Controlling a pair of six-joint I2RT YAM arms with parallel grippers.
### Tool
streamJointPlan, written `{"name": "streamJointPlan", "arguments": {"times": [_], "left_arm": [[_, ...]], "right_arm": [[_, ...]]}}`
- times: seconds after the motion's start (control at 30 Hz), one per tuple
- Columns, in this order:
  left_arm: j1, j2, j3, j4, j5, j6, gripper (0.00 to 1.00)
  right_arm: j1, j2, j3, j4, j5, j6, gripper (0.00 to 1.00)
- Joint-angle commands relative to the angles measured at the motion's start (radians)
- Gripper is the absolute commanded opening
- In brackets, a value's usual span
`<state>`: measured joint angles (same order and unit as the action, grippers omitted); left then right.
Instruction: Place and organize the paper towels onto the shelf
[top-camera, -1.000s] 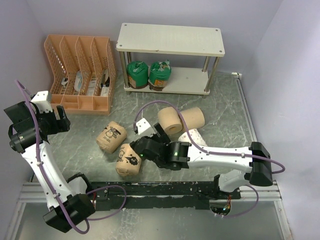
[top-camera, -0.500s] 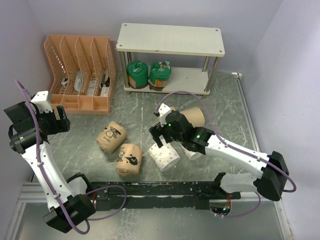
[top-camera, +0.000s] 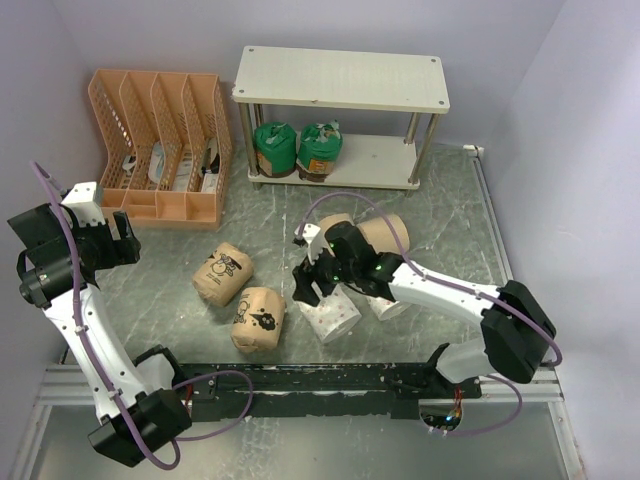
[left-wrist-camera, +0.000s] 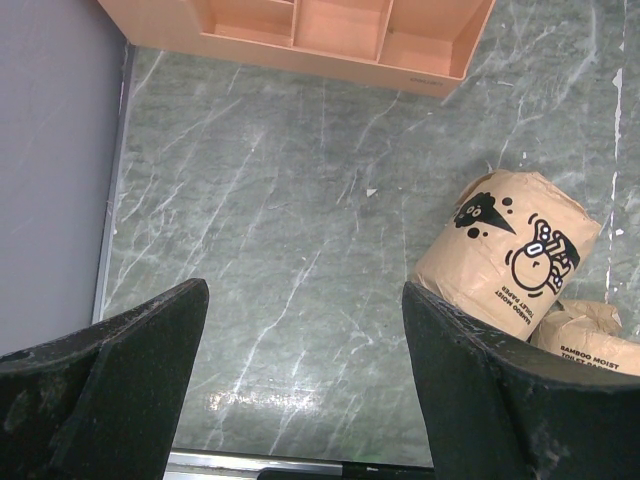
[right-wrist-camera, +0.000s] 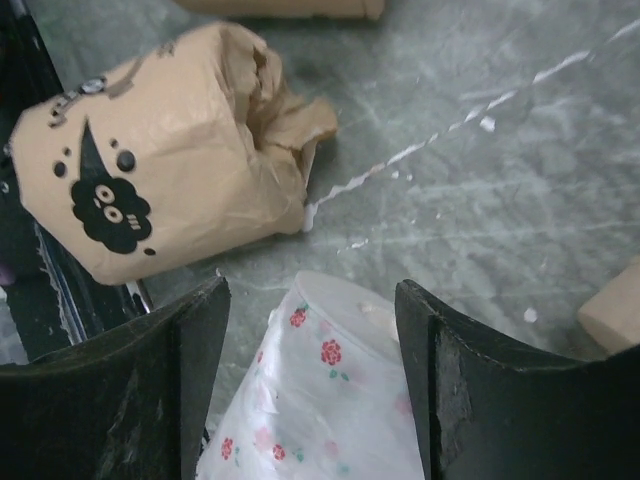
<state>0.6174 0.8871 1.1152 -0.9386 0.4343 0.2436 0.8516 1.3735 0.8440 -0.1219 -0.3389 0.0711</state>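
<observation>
2 wrist views add detail that the top view cannot resolve. Right wrist view: the white dotted roll (right-wrist-camera: 325, 400) bears small red flowers and lies between the fingers (right-wrist-camera: 130, 390) of the right tool (right-wrist-camera: 312, 295). The jaws stand wide and straddle the roll; whether the pads touch it cannot be told. 1 printed tan roll (right-wrist-camera: 160, 190) lies just beside the dotted roll on the counter (right-wrist-camera: 520, 150). Left wrist view: the left tool (left-wrist-camera: 305, 300), jaws wide and holding nothing, hangs over the counter, well apart from the dotted roll. Top view only: the shelf (top-camera: 340, 78), well behind the dotted roll, carries 2 green-topped rolls (top-camera: 274, 148) on its lower board. 0.5 s earlier the right tool stood just behind the dotted roll, not over it; the roll itself has not moved.
</observation>
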Motion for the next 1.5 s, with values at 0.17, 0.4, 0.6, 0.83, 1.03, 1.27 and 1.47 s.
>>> {"name": "streamJointPlan", "arguments": {"times": [0.17, 0.4, 0.6, 0.83, 1.03, 1.27, 1.47], "left_arm": [[0.013, -0.019, -0.003, 0.014, 0.031, 0.013, 0.9], [0.013, -0.024, -0.002, 0.014, 0.032, 0.016, 0.9], [0.013, -0.027, -0.002, 0.014, 0.034, 0.016, 0.89], [0.013, -0.029, -0.003, 0.015, 0.033, 0.016, 0.9], [0.013, -0.028, -0.003, 0.015, 0.033, 0.016, 0.9], [0.013, -0.027, -0.003, 0.015, 0.033, 0.016, 0.9], [0.014, -0.022, -0.003, 0.015, 0.033, 0.015, 0.9]], "right_arm": [[-0.006, 0.045, -0.027, 0.002, 0.018, 0.019, 0.66], [-0.006, 0.006, -0.028, -0.062, 0.076, 0.04, 0.5], [-0.006, -0.026, 0.002, -0.203, 0.149, 0.04, 0.53], [-0.005, -0.074, 0.033, -0.311, 0.191, 0.063, 0.64], [-0.005, -0.054, 0.021, -0.323, 0.202, 0.077, 0.35], [-0.004, -0.028, 0.045, -0.34, 0.228, 0.081, 0.0], [-0.004, -0.063, 0.204, -0.387, 0.319, 0.084, 0.0]]}}
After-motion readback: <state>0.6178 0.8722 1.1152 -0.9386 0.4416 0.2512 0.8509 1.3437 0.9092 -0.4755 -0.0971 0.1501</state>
